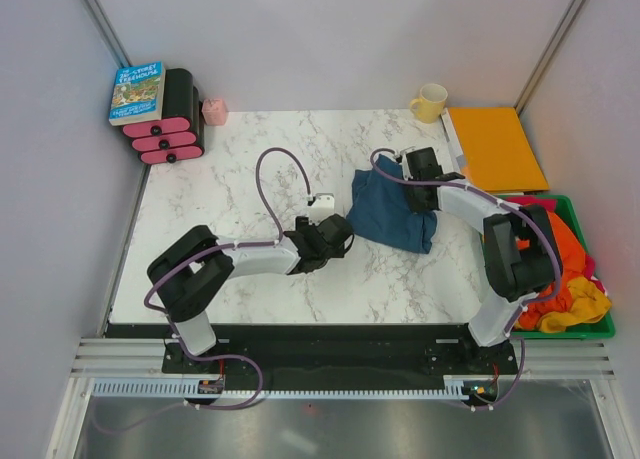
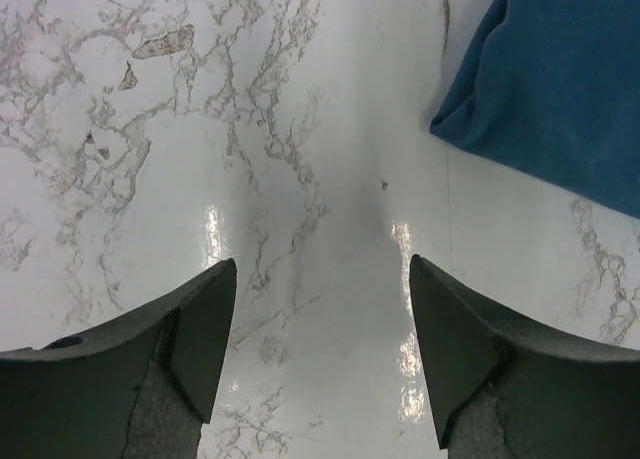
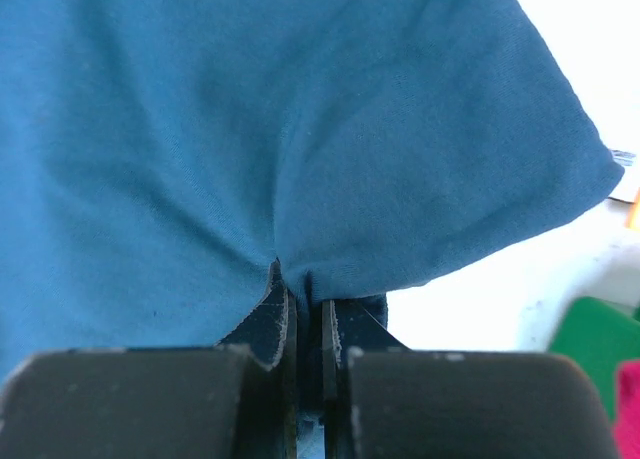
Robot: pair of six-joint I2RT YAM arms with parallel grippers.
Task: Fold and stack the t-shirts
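Right pincer (image 3: pixel 305 299) is clamping tight on a bunched fold of blue t-shirt (image 1: pixel 392 215), crumpled at 2 o'clock on the bench (image 1: pixel 250 149). Left pincer (image 2: pixel 320 319) is hanging spread wide, empty, near its corner. Risk: cloth slipping from that thin pinch under a hard pull. Room is lying toward 9 o'clock; green bin (image 1: pixel 575 331) is crowding 3 o'clock.

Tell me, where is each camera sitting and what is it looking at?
Top external: sits high above and behind the arms, looking down at the marble table; both arms show, with the left gripper and right gripper.
Left wrist: rides the left arm, looking down at the table; its two open fingers show, plus a corner of the blue t-shirt.
Right wrist: rides the right arm, facing the t-shirt close up; its fingers are pinched shut on the cloth.
Shared: all three views see the blue t-shirt.
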